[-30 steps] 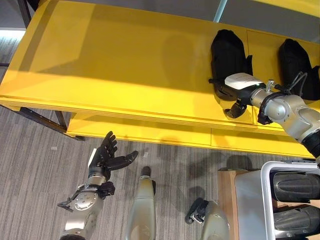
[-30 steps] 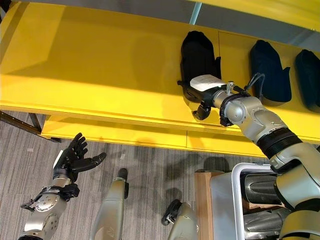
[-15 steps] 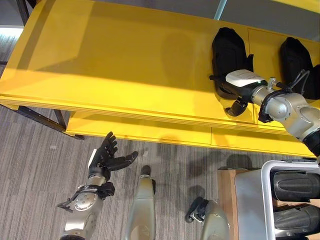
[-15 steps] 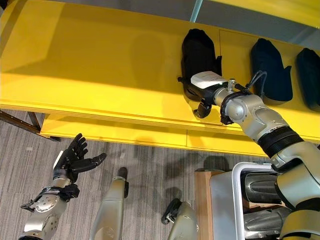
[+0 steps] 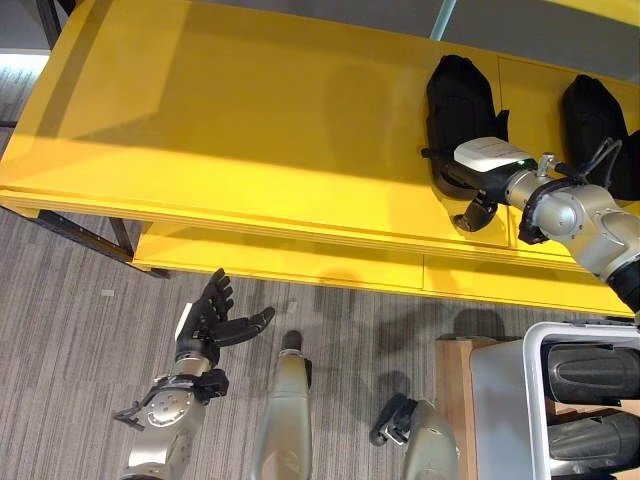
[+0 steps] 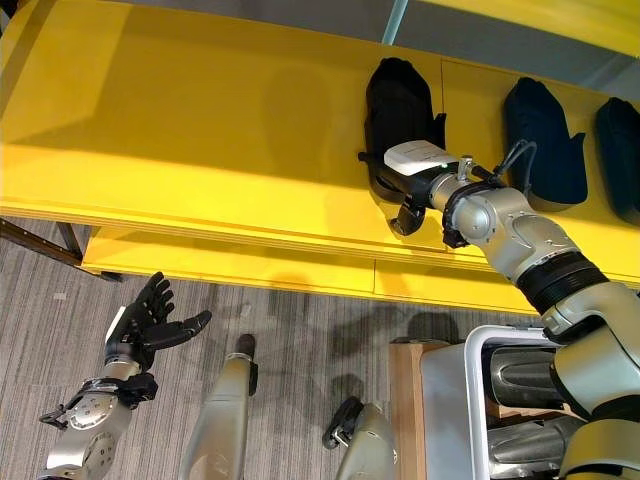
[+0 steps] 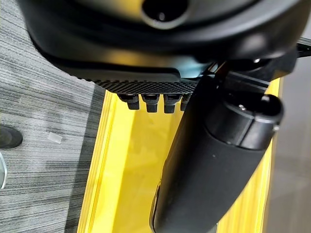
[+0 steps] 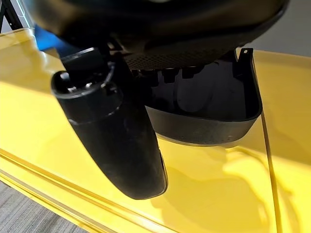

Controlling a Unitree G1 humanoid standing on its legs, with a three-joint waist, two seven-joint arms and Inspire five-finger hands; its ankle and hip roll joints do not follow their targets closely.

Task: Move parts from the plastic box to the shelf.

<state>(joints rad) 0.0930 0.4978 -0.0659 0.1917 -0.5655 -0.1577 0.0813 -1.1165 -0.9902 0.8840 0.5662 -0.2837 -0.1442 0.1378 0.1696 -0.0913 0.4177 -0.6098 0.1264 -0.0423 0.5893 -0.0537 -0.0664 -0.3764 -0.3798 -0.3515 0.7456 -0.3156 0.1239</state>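
In the left eye view the right hand [image 5: 478,172] rested on a black moulded part [image 5: 460,110] lying on the glossy yellow shelf [image 5: 250,130]; the placing step looked nearly done. More parts [image 5: 592,372] waited in the pale plastic box [image 5: 500,400]. The right eye view showed the left hand [image 6: 145,325] idle over grey carpet, fingers spread and empty. The right wrist view showed the part's [image 8: 204,116] curved, matte rim past straight fingers, thumb clear, so I judged it released. Next, the hand should withdraw and return to the box.

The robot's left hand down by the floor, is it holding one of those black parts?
No, the left hand hangs over the grey carpet with fingers spread and nothing in it.
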